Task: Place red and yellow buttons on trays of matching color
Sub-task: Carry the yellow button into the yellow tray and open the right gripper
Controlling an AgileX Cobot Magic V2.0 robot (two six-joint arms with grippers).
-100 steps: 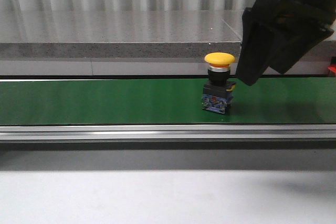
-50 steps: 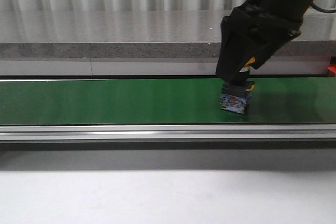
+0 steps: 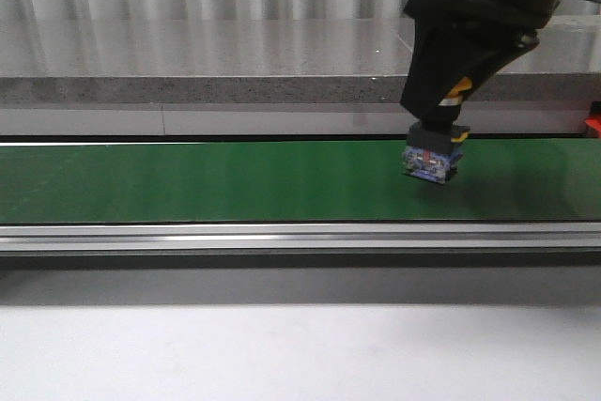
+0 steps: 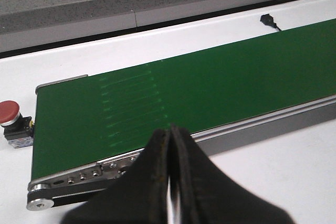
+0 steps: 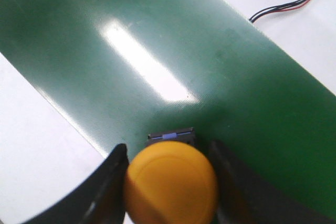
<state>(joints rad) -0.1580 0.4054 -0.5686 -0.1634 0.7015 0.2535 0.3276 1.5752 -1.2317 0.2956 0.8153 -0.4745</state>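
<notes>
A: Where is the yellow button (image 5: 170,182)?

B: Pinched by the right pincer (image 3: 434,138), just above the green belt (image 3: 207,180) near its front edge.

A: Advice?

B: Lift straight, keeping it upright. The left pincer (image 4: 170,182) is pressed together; the red button (image 4: 9,111) sits off the belt's end.

Even, moderately bright lighting is observed. A white glare streak is seen on the belt (image 5: 157,72) in the right wrist view; the button (image 5: 170,182) is rendered soft, and the front view is slightly grainy.
</notes>
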